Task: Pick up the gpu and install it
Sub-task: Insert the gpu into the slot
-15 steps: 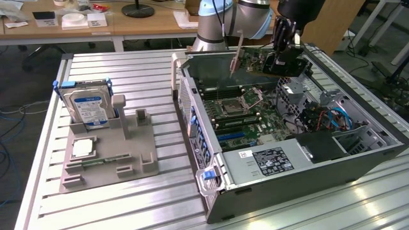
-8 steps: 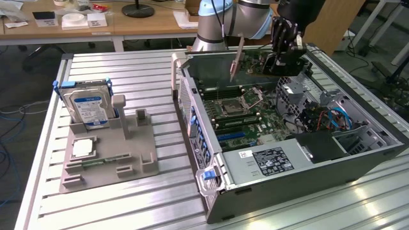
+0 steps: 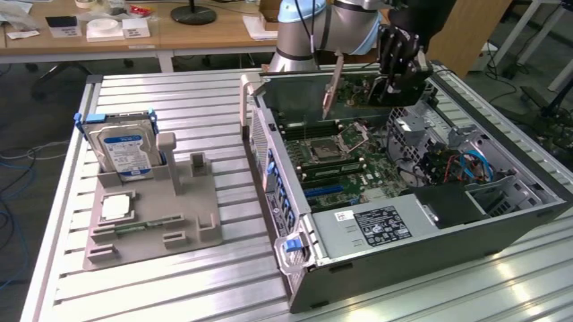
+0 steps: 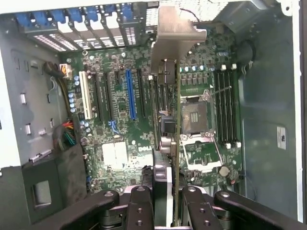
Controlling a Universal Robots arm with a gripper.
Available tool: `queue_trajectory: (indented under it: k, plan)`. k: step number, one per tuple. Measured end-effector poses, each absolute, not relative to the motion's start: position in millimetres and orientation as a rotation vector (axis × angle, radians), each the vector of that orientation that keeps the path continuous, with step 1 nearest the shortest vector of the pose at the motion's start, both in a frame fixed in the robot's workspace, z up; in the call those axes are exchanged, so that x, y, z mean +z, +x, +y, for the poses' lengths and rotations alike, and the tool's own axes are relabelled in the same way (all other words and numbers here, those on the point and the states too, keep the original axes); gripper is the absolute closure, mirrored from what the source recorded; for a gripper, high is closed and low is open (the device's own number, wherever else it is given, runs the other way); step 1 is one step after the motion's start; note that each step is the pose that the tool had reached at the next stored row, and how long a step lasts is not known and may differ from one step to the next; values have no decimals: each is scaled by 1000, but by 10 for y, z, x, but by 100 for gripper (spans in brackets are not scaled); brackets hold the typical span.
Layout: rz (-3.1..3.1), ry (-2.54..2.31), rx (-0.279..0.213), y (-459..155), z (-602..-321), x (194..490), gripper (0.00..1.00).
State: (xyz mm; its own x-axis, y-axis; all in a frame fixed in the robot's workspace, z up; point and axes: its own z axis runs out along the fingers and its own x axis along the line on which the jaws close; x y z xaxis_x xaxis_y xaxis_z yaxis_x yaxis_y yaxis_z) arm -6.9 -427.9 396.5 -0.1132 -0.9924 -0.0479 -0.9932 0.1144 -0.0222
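Slatted aluminium table point(image 3: 179, 100) under everything, with office desks behind it. On my exterior feed the open computer case point(image 3: 403, 268) takes the 4 o'clock part of the picture. The grey holder point(image 3: 179, 221), with the hard drive point(image 3: 125, 151) and a small chip point(image 3: 117, 208), stands well apart at 9 o'clock. The gripper point(image 3: 394, 84) hangs at 1 o'clock over the far end of the case, its fingers point(image 4: 139, 206) clamped on the gpu point(image 3: 356, 94).

Through the wrist camera I see the gpu edge-on, running out from between the pads. Its metal bracket point(image 4: 175, 33) is at the far end and the motherboard point(image 4: 115, 143) lies beyond it.

I judge the pick done: the gpu is in the grip and held over the board. The install is not done. The gpu looks clear of every slot, the blue slot point(image 4: 130, 96) included, though I can't tell how close it is.
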Motion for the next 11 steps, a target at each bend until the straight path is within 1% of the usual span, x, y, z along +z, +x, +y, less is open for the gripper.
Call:
queue_trajectory:
  k: [11]
  plan:
    - [2246,-2124,26,-148,-4304,3932,72]
